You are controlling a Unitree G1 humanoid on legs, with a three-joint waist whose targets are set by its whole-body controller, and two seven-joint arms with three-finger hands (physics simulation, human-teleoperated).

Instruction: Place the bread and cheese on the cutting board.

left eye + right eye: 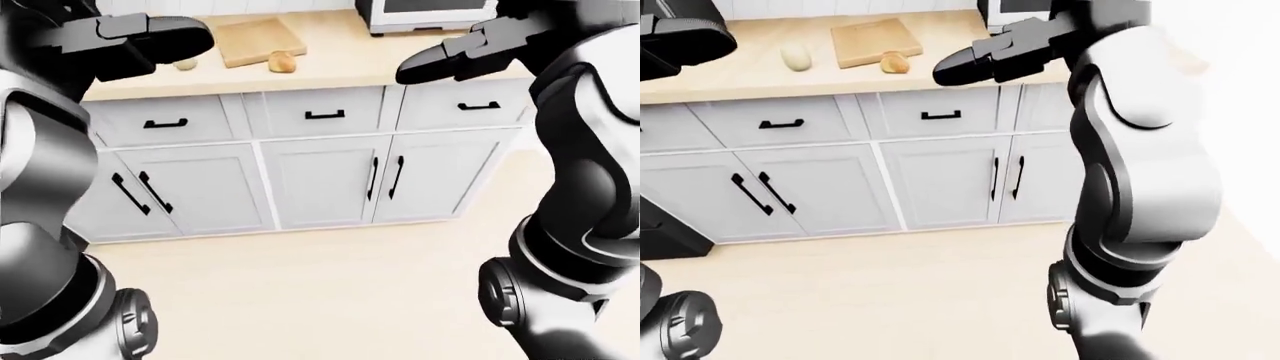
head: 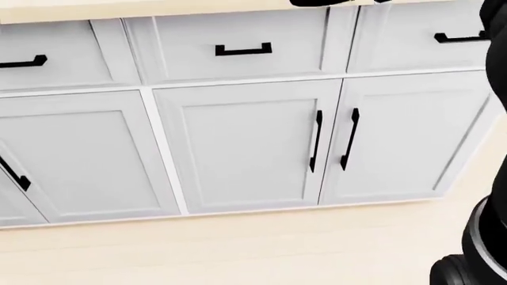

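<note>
In the right-eye view a wooden cutting board (image 1: 868, 31) lies on the light counter (image 1: 730, 75). Just below its lower right corner sits a golden-brown bread lump (image 1: 894, 63). A pale oval piece, likely the cheese (image 1: 795, 57), lies to the left of the board. Both foods rest on the counter, off the board. My right hand (image 1: 452, 58) hovers with fingers spread and nothing in it, right of the bread. At the upper left my left hand (image 1: 150, 39) is also open and holds nothing, close to the cheese (image 1: 185, 64). The head view shows mostly cabinets.
A steel oven-like appliance (image 1: 425, 11) stands on the counter right of the board. Below the counter run grey drawers (image 2: 242, 50) and cabinet doors (image 2: 238, 148) with black handles. Light wood floor (image 2: 238, 249) lies between me and the cabinets.
</note>
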